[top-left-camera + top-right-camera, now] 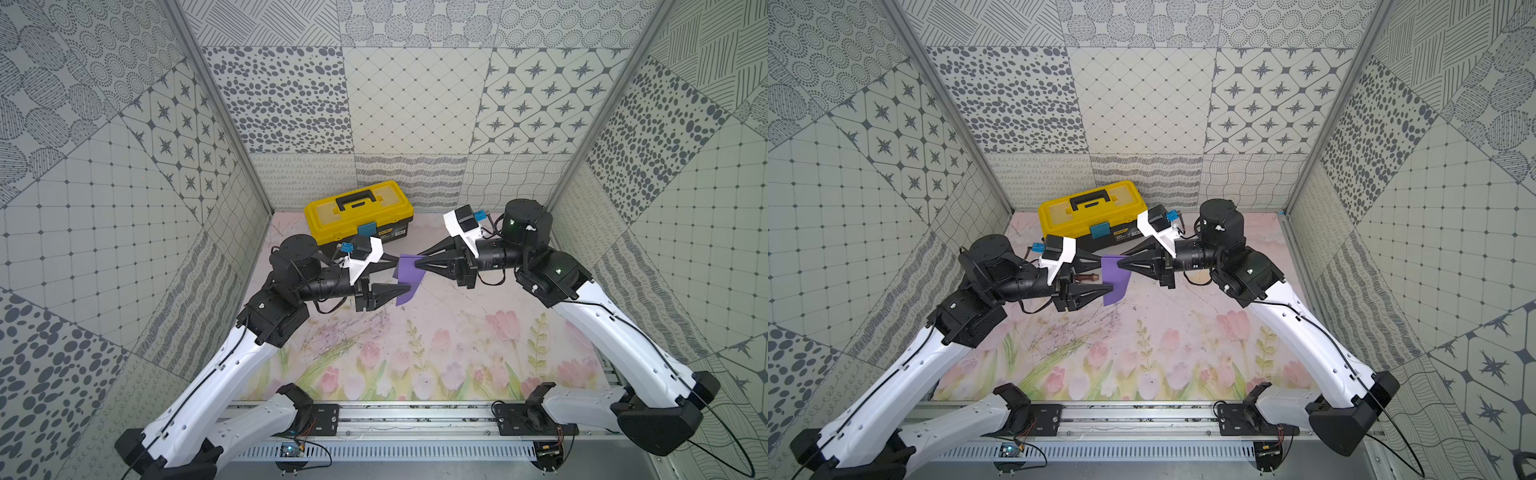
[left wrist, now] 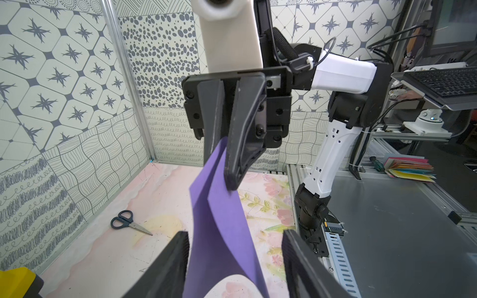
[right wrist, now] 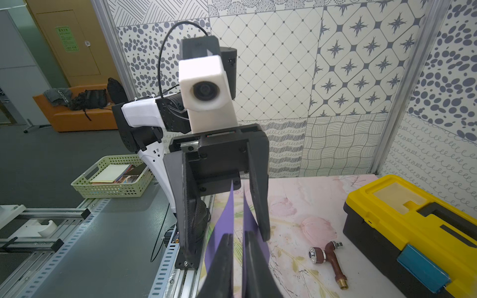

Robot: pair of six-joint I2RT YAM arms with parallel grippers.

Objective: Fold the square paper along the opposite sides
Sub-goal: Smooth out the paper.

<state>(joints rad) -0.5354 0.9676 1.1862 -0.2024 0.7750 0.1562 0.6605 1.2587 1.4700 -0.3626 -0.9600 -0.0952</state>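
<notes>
Centrally in both top views, a little below mid-frame, the square paper (image 1: pixel 406 279) is held up over the bench (image 1: pixel 436 345). It is a thin, matte purple sheet bent into a loose U. Its two smooth leaves stand apart rather than pressed flat.

The right end effector (image 1: pixel 417 260) has its tapered black fingers closed on one end of the sheet. In the left wrist view the purple strip comes out from between those two wedge-shaped fingers. The left end effector (image 1: pixel 404 273) meets the sheet from the opposite side with its fingers spread wide. In the right wrist view both leaves pass between its flat, ribbed pads without being clamped.

The bench wears a pale covering printed with pink tulips and green stems, scuffed with thin dark scribbles. Behind the paper, toward the upper centre of the frame, sits a yellow toolbox (image 1: pixel 359 208) of hard, boxy plastic with a black handle and a blue latch. A brown T-shaped pipe fitting (image 3: pixel 329 260), chrome at one end and brass-threaded at another, lies on the bench near the toolbox. Dark-handled scissors (image 2: pixel 129 223) lie flat on the bench near a patterned wall.
</notes>
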